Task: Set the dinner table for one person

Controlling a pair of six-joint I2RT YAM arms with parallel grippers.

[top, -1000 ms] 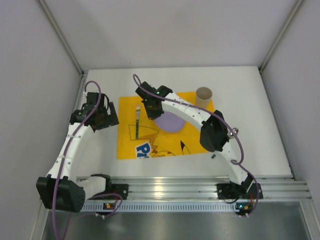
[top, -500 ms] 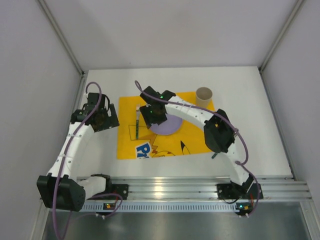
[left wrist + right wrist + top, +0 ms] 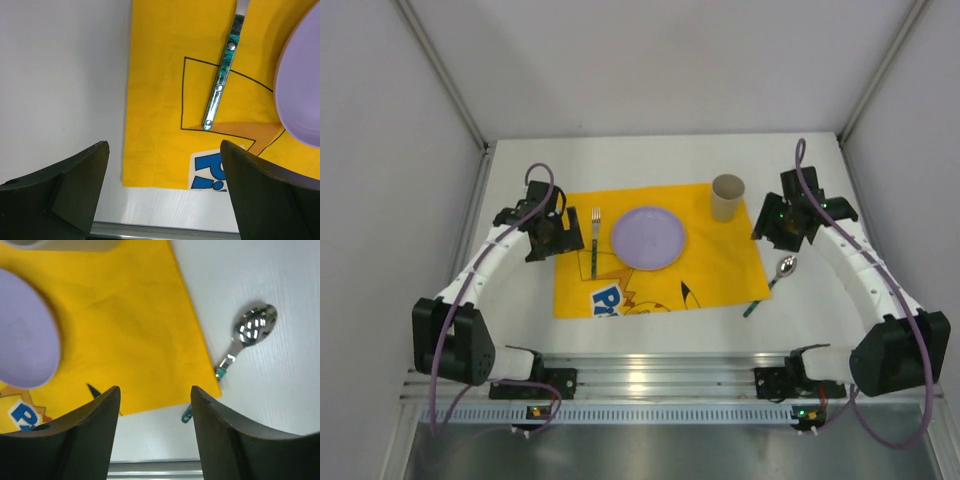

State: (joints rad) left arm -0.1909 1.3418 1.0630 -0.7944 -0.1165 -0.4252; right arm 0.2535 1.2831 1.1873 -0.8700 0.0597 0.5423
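On the white dinner table [image 3: 650,160] a yellow mat [image 3: 710,270] carries a lilac plate [image 3: 648,238], a green-handled fork [image 3: 594,242] left of it and a beige cup [image 3: 727,197] at its far right corner. A spoon [image 3: 783,268] lies off the mat's right edge, its handle tucked under the mat corner. My left gripper [image 3: 560,238] hovers open just left of the fork [image 3: 220,85], with nothing between its jaws [image 3: 164,150]. Beyond the spoon [image 3: 256,325], right of the cup, my right gripper [image 3: 772,222] also hangs open and empty [image 3: 155,390].
A ribbed silver rail [image 3: 650,375] runs along the near table edge, where both arm bases sit. Grey partition walls close in the left, far and right sides. The plate's rim [image 3: 300,85] shows at the right of the left wrist view.
My right gripper opened, let go of the plate on the mat and swung right, past the cup. The left gripper shifted right, closer to the fork.
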